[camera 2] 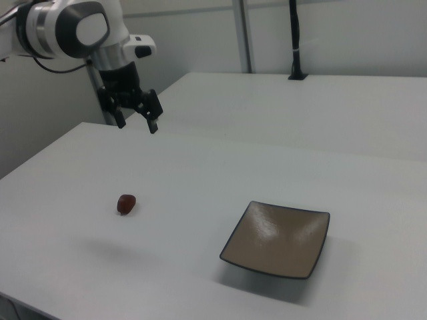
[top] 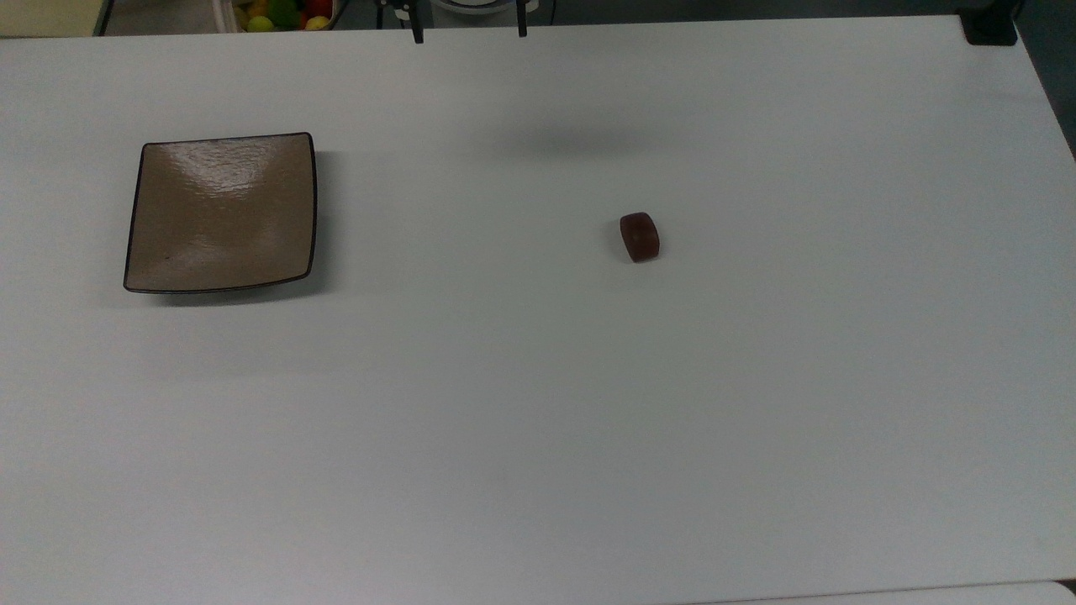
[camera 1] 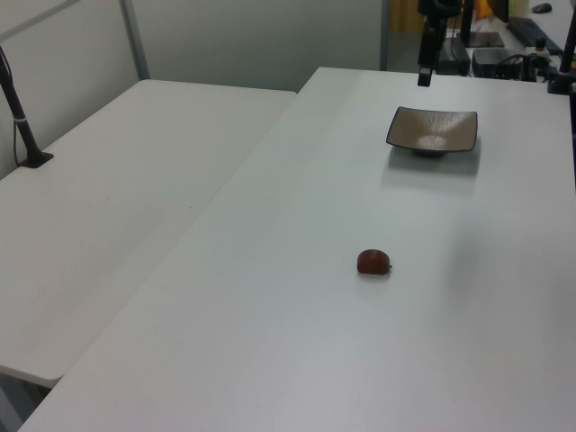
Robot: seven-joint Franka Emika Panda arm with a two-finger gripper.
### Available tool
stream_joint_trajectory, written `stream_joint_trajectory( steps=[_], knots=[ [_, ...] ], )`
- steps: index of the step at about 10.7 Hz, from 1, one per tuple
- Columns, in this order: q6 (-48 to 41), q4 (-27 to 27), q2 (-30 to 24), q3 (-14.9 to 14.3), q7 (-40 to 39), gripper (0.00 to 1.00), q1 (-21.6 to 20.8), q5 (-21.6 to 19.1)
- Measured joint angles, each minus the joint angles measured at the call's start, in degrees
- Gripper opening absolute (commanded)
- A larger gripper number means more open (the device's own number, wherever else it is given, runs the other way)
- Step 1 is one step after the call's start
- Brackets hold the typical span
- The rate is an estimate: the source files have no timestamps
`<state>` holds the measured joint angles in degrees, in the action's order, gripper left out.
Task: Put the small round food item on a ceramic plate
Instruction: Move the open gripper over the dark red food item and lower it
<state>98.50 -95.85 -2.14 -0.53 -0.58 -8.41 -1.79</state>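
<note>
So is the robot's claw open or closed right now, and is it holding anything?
Gripper: open, holding nothing, up in the air above the table.

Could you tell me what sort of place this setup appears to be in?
Probably a robotics lab or office workspace: plain white tables side by side, a robot arm whose open gripper hangs above one, and black camera poles clamped to the table edge.
</note>
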Motion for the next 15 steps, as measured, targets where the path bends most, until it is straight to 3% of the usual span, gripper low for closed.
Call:
stream_joint_trajectory(
  steps=[5,8,15],
  knots=[
    [0.6,0.5,2.0,3.0,0.0,1.00,-4.0,-0.3],
    [7.3,-0.1,6.1,6.3,2.6,1.00,-5.0,-0.3],
    [17.5,-2.4,16.9,6.6,7.8,1.00,-8.4,0.6]
  ],
)
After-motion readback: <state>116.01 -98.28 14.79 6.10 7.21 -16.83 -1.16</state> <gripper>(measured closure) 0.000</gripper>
